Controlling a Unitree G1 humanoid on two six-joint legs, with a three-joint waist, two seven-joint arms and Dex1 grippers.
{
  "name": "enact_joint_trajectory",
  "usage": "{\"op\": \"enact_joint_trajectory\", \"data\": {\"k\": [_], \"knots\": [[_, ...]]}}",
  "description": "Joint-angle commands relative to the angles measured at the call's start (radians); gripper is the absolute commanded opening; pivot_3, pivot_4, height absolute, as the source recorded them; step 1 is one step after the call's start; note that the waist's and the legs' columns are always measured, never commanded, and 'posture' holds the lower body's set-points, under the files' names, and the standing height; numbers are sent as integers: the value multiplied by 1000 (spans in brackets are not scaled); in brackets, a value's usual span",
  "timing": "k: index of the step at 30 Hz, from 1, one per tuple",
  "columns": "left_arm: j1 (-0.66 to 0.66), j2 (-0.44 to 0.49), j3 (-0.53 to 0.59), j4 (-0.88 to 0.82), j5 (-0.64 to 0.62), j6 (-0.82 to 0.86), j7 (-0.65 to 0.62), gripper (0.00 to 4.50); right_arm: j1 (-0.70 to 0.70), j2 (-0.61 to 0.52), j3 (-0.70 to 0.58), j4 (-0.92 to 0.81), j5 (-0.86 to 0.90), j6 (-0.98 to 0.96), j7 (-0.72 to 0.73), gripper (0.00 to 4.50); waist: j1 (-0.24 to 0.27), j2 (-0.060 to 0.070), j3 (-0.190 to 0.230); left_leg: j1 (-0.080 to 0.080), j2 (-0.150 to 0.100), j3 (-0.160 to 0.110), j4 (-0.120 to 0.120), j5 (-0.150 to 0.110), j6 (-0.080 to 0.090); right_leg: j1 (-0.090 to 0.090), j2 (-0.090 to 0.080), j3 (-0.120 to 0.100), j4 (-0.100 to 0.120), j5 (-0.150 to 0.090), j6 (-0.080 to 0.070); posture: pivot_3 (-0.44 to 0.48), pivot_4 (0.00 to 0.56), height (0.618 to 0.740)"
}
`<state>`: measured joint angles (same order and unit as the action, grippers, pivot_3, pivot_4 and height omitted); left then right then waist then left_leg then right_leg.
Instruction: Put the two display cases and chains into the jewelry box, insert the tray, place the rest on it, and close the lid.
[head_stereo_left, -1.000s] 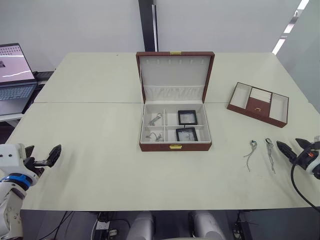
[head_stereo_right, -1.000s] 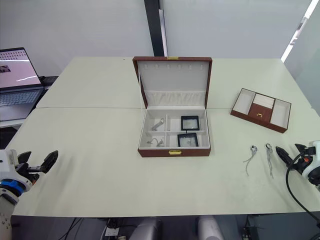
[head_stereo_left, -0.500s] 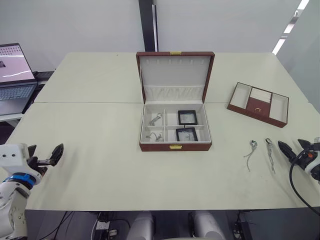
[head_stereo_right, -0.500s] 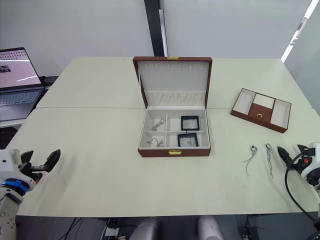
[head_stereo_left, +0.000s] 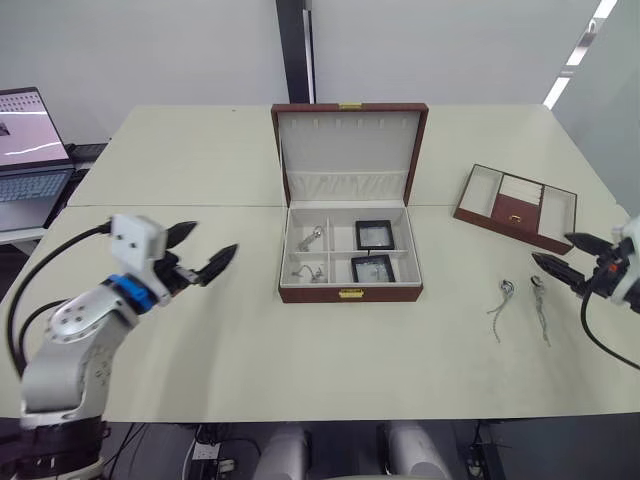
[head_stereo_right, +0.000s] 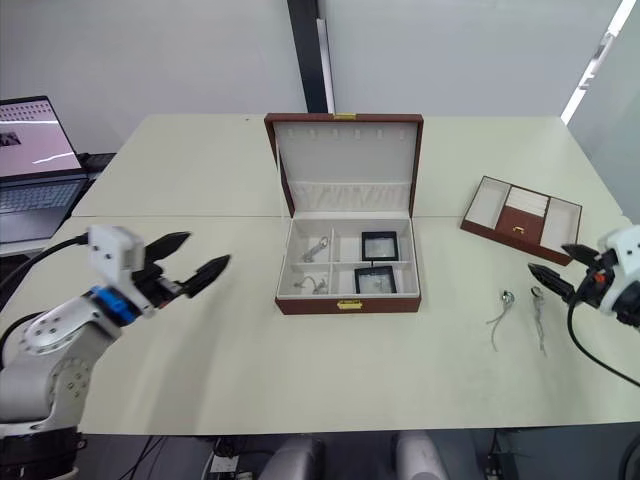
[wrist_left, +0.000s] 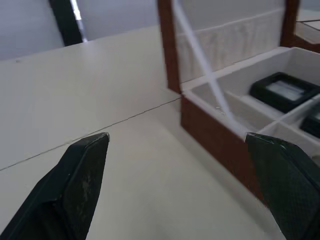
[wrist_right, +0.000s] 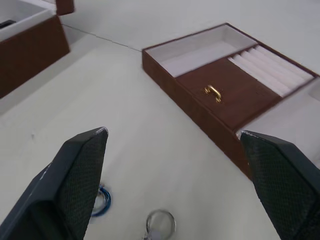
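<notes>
Unmarked table (head_stereo_left: 200, 340), jewelry box (head_stereo_left: 349, 292)

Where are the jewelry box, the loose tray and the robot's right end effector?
Jewelry box (head_stereo_left: 349, 293): left eye view, on its front wall.
Tray (head_stereo_left: 512, 211): left eye view, on its brown middle panel.
Right end effector (head_stereo_left: 557, 253): left eye view, between its open fingertips.

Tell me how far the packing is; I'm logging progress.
Done: two display cases and chains lie in the open jewelry box. In hand: nothing; left gripper and right gripper are open. Left: tray, two pieces on the table, lid.
</notes>
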<state>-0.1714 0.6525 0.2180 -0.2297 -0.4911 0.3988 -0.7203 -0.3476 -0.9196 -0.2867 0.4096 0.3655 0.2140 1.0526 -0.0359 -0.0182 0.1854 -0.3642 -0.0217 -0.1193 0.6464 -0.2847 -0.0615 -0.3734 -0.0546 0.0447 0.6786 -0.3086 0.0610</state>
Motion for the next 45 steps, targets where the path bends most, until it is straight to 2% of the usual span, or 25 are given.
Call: {"op": "enact_joint_trajectory", "data": {"k": [1, 8, 13, 17, 28, 31, 37, 45], "knots": [[-66, -14, -78, -41, -1, 13, -34, 4500, -79, -47, 52, 42, -40, -8, 70, 4459, 1, 0, 0, 0, 0, 0, 0, 0, 0, 0, 0, 0, 0, 0, 0, 0, 150, 740], [-283, -138, -290, 18, 20, -18, -142, 4500, -341, -74, 252, 349, -260, -152, 120, 4459, 3, 0, 0, -1, -1, 1, 1, 0, -1, 0, -1, 0, -1, 0, 0, 0, 150, 740], [-378, -242, -380, 87, 48, -55, -179, 4500, -482, -48, 335, 594, -393, -258, 37, 4459, 3, 0, 0, -2, -1, 2, 1, 2, -3, -1, -1, 1, -2, 0, 0, 0, 150, 740], [-406, -302, -417, 123, 77, -87, -190, 4500, -544, -32, 363, 737, -460, -314, -46, 4459, 0, 0, 0, -2, -1, 5, 1, 2, -4, -2, -1, 3, -3, 0, 0, 0, 150, 740], [-410, -362, -439, 163, 141, -152, -192, 4500, -601, 12, 372, 841, -535, -369, -121, 4459, -2, 0, 0, -1, 0, 6, 2, 2, -4, -2, -1, 4, -2, 0, 0, 0, 150, 740], [-410, -366, -437, 160, 145, -152, -193, 4500, -614, 21, 374, 854, -552, -374, -135, 3878, 0, 0, 0, -1, 0, 6, 2, 2, -4, -2, -1, 4, -2, 0, 0, 0, 150, 740], [-418, -374, -433, 155, 146, -150, -190, 4500, -639, 28, 384, 873, -572, -365, -138, 1909, 0, 0, 0, -1, 0, 6, 2, 2, -4, -2, -1, 4, -2, 0, 0, 0, 150, 740], [-420, -381, -426, 151, 148, -162, -184, 4500, -664, 34, 376, 880, -577, -349, -104, 166, -3, 0, 0, -1, 0, 6, 2, 2, -4, -2, -1, 4, -2, 0, 0, 0, 150, 740]]}}
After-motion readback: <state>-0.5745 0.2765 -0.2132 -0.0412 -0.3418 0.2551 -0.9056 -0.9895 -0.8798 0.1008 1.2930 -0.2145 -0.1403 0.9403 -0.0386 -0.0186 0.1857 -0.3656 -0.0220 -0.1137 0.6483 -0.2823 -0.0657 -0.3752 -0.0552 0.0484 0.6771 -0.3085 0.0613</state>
